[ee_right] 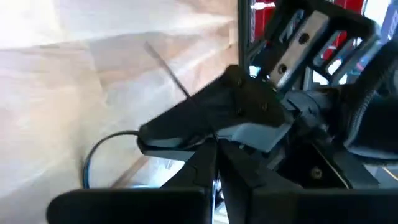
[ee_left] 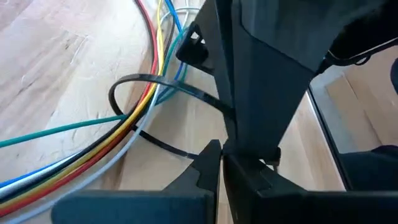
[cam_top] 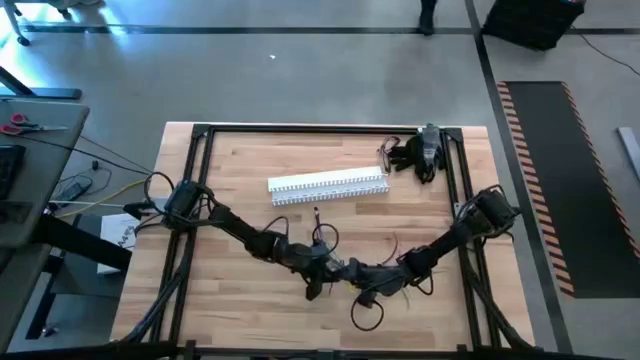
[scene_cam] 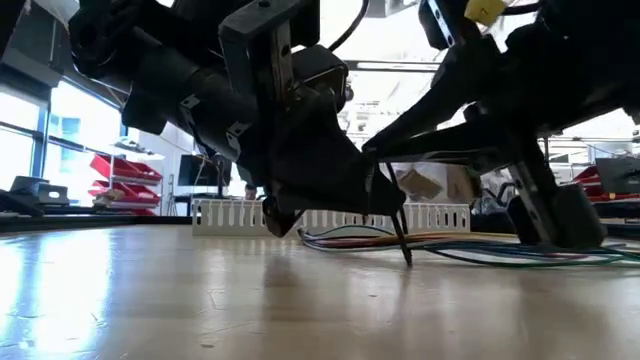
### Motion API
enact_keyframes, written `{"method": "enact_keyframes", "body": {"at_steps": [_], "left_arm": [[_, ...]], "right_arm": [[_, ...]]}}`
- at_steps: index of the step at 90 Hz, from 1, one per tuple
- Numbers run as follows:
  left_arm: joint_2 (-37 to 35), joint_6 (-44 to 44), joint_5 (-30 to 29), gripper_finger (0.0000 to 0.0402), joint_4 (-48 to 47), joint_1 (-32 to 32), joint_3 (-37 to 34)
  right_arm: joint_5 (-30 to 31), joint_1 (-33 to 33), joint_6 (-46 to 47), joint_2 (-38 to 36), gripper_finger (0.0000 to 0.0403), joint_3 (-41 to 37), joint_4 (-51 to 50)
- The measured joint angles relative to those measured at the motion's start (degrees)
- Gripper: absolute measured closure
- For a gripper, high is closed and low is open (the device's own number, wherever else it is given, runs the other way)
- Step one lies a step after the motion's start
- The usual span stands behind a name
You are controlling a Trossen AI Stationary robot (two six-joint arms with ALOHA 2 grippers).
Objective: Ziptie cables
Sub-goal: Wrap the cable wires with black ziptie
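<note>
Both arms meet low over the near middle of the wooden table [cam_top: 250, 310]. The left gripper [cam_top: 318, 268] and the right gripper [cam_top: 372, 275] sit almost tip to tip above the cables [ee_left: 134, 118], a loose bunch of red, yellow, blue, green and dark wires lying flat on the wood. A thin black zip tie [ee_left: 149, 81] loops around the bunch. In the left wrist view that arm's fingers [ee_left: 205, 165] are drawn narrow, pinching the tie's head end. The right gripper's fingers [ee_right: 211, 165] also look nearly closed, but I cannot tell what, if anything, is between them. In the low view the tie's end [scene_cam: 400, 240] points down to the table beside the cables [scene_cam: 480, 245]. Behind them lies a long white slotted channel [cam_top: 328, 185] with nothing seen inside it. A dark tool [cam_top: 422, 150] rests near the far right corner. The near left part of the table is bare wood, bounded by the black frame [cam_top: 195, 200].
</note>
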Motion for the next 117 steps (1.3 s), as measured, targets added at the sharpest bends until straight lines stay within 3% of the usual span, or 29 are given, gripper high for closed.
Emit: {"method": "enact_keyframes", "body": {"at_steps": [20,46,58,73,100,117], "left_arm": [[-0.1,0.5,-1.1,0.0402,0.0,0.0,0.0],[-0.1,0.6,-0.7,0.0402,-0.3,-0.1,0.0],[-0.1,0.6,-0.6,0.0402,-0.4,-0.1,0.0],[-0.1,0.6,-0.5,0.0402,-0.7,-0.1,0.0],[-0.1,0.6,-0.4,0.0402,-1.2,-0.1,0.0],[-0.1,0.6,-0.4,0.0402,-1.4,-0.1,0.0]], "right_arm": [[6.4,0.8,6.0,0.0,0.0395,0.0,0.0],[10.1,1.8,16.9,0.0,0.0302,0.0,-1.7],[12.8,0.4,22.3,0.0,0.0282,0.0,-5.6],[10.6,-1.5,27.5,-0.1,0.0280,0.1,-8.9],[8.6,-2.0,25.9,-0.1,0.0281,0.1,-8.5],[8.2,-2.1,25.8,-0.6,0.0330,0.1,-9.0]]}}
